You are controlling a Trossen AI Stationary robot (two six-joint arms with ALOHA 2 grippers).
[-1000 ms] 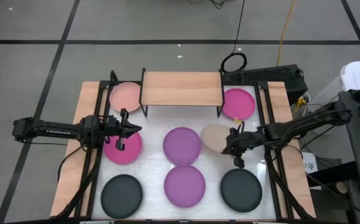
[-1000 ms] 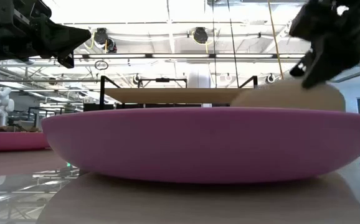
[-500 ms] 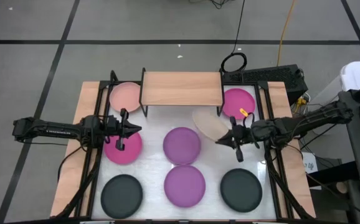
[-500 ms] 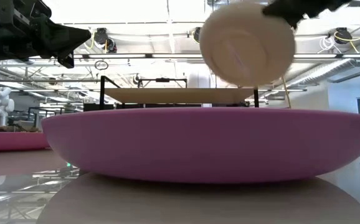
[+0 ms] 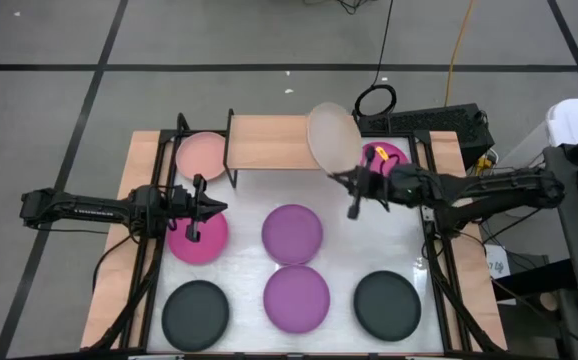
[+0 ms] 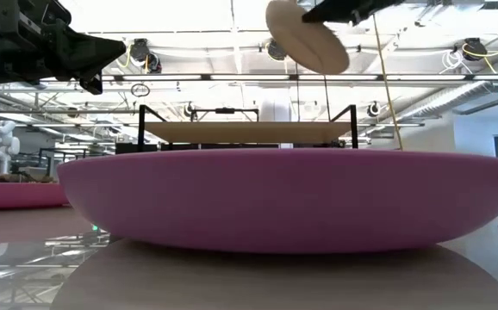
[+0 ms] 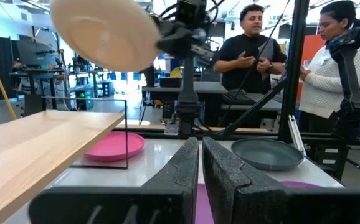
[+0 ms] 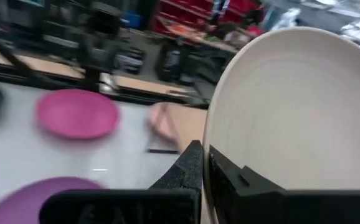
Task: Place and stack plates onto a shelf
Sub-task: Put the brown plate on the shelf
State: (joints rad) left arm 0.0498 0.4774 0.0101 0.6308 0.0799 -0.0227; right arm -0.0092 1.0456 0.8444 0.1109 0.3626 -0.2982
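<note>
The beige plate (image 5: 332, 138) hangs tilted above the right end of the light-wood shelf (image 5: 279, 142), with my right gripper (image 5: 350, 180) shut on it. Flat on the white table lie a salmon plate (image 5: 201, 155), two magenta plates (image 5: 197, 240) (image 5: 387, 160), two purple plates (image 5: 292, 232) (image 5: 297, 297) and two black plates (image 5: 195, 312) (image 5: 387, 305). My left gripper (image 5: 214, 207) stays shut with nothing in it above the left magenta plate. My right gripper pinches the beige plate's rim (image 8: 208, 146) between its two fingers (image 8: 186, 165), one on each face. The fingers reach in level from the table's right side. The plate is lifted clear and stands out steeply tilted beyond the fingers, above the shelf's right end.
The shelf's thin black legs (image 5: 231, 170) stand on the far part of the table, between the salmon plate and the right magenta plate. Wooden boards and black rails (image 5: 149, 250) run along both table sides. Two people (image 7: 248, 43) stand beyond the table's right side.
My right gripper has risen and gone toward the table's far edge, up to the shelf's right end, rolling its wrist on the way. The beige plate has gone higher with it and tipped more steeply.
</note>
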